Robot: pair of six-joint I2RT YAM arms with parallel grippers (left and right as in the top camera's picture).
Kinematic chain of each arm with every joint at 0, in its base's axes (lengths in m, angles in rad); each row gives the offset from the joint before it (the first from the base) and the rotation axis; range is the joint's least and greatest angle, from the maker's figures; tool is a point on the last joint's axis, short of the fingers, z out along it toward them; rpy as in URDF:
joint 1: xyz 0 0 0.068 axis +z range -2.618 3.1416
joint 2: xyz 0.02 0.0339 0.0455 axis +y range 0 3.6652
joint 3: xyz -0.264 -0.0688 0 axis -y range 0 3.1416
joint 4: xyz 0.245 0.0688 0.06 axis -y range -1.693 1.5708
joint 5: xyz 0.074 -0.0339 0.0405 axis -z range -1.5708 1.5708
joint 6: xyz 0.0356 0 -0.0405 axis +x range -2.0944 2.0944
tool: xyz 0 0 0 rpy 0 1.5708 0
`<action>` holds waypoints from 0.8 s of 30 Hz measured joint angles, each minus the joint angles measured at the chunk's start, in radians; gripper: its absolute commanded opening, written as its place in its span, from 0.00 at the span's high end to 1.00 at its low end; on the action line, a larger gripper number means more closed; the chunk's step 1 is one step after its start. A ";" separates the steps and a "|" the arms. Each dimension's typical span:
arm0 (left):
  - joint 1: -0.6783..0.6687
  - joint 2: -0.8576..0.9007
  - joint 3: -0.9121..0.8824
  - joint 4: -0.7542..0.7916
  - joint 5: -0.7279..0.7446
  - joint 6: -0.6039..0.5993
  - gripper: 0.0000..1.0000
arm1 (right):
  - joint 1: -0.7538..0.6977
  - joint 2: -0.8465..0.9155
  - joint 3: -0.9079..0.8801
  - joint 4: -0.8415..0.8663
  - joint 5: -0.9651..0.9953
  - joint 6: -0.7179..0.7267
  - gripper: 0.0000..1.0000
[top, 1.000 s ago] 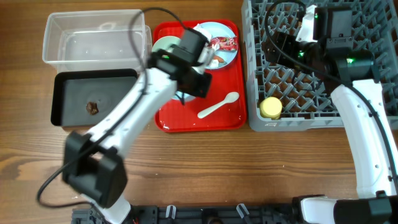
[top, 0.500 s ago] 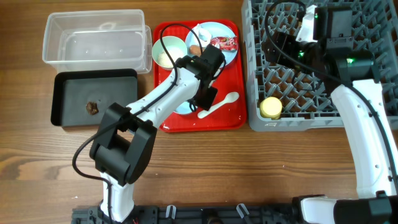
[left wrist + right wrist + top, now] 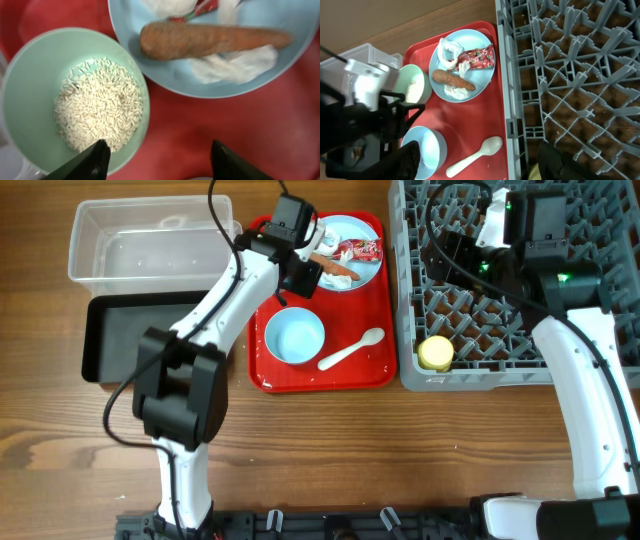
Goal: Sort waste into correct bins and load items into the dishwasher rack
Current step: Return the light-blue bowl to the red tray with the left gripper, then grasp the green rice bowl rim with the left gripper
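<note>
Plainly, the left gripper [image 3: 160,165] hangs over the red serving tray [image 3: 378,300], jaws spread wide with nothing between them, its fingers [image 3: 92,162] above bare tray between the pale green bowl [image 3: 25,85] and the light blue plate [image 3: 170,75]. The right gripper [image 3: 482,162] is likewise released and empty, above the grey rack [image 3: 470,372] just right of the tray. On the tray: one plate at the far end bearing one carrot stick [image 3: 210,40], white tissue [image 3: 240,65] and one red wrapper [image 3: 362,250]; two bowls, the green one holding rice [image 3: 97,102] at the far left, the light blue bowl [image 3: 295,337] nearer; one white spoon [image 3: 352,350] beside it. One yellow cup [image 3: 435,353] sits in the rack's corner nearest the tray. Two bins, clear tub [image 3: 150,240] and black tray [image 3: 120,330], lie left of the tray.
</note>
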 measured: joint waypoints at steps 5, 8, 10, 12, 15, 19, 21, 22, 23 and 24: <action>0.011 0.060 0.000 0.025 0.015 0.050 0.52 | 0.000 0.000 0.000 0.000 0.000 0.000 0.24; 0.011 0.062 0.000 0.050 0.018 0.063 0.55 | 0.000 0.000 0.000 0.001 0.000 -0.003 0.24; 0.011 0.062 0.000 0.063 0.018 0.063 0.55 | 0.000 0.000 0.000 0.000 0.000 -0.003 0.24; 0.011 0.063 0.000 0.066 0.017 0.063 0.55 | 0.000 0.000 0.000 0.000 0.000 -0.004 0.24; 0.011 0.068 0.000 0.071 0.012 0.063 0.60 | 0.000 0.000 0.000 0.000 0.000 -0.006 0.23; 0.011 0.100 0.000 0.071 0.009 0.063 0.72 | 0.000 0.000 0.000 0.001 0.000 -0.020 0.23; 0.011 0.115 0.000 0.071 0.008 0.065 0.78 | 0.000 0.000 0.000 0.000 0.000 -0.022 0.23; 0.011 0.119 0.000 0.071 0.005 0.065 0.84 | 0.000 0.000 0.000 0.000 0.000 -0.022 0.23; 0.011 0.120 0.000 0.071 0.005 0.064 0.88 | 0.000 0.000 0.000 0.000 0.000 -0.022 0.23; 0.011 0.120 0.000 0.073 0.005 0.067 0.91 | 0.000 0.000 0.000 0.000 0.000 -0.022 0.23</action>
